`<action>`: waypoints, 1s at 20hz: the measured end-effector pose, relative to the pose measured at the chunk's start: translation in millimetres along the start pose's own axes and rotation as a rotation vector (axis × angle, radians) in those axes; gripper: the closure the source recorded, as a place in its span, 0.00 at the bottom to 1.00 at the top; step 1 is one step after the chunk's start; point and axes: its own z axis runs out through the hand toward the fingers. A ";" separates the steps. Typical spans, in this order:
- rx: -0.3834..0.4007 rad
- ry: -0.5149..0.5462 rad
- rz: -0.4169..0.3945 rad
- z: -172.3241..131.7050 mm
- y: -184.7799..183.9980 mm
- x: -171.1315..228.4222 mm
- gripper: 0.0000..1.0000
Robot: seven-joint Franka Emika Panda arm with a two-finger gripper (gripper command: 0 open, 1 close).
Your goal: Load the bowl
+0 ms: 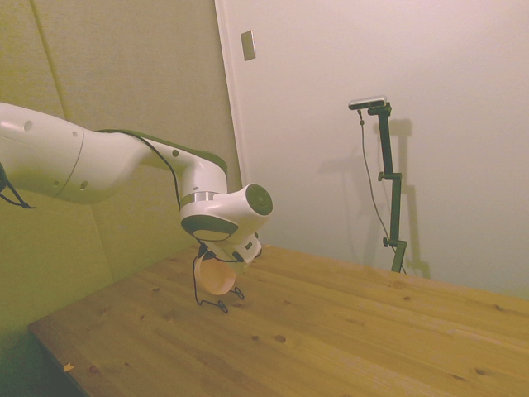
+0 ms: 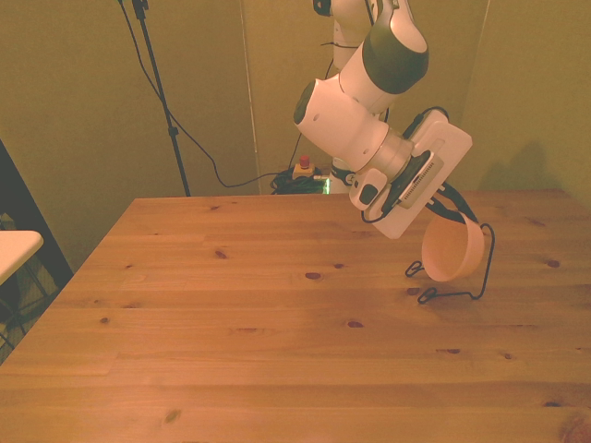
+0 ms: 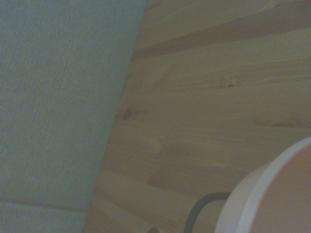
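Patience matters here — I want the bowl (image 2: 452, 250) tipped on edge and eased down between the loops of the black wire rack (image 2: 464, 286) until its rim seats, not dropped. My hand (image 2: 450, 209) is clamped on the bowl's upper rim; the bowl hangs just under it, low over the bench (image 2: 231, 314), against the rack's upright loop.

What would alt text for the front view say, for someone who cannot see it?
A white robot arm's gripper holds a pale pink bowl tipped on its side, at a thin black wire rack standing on a wooden table, toward the front view's right.
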 end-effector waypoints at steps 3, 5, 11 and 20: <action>0.003 -0.007 0.007 5.2 4.8 4.2 1.00; 0.001 -0.011 0.012 8.7 7.6 6.9 1.00; -0.001 -0.014 0.015 12.1 8.9 11.0 0.00; 0.002 -0.012 0.002 8.5 6.9 9.0 0.00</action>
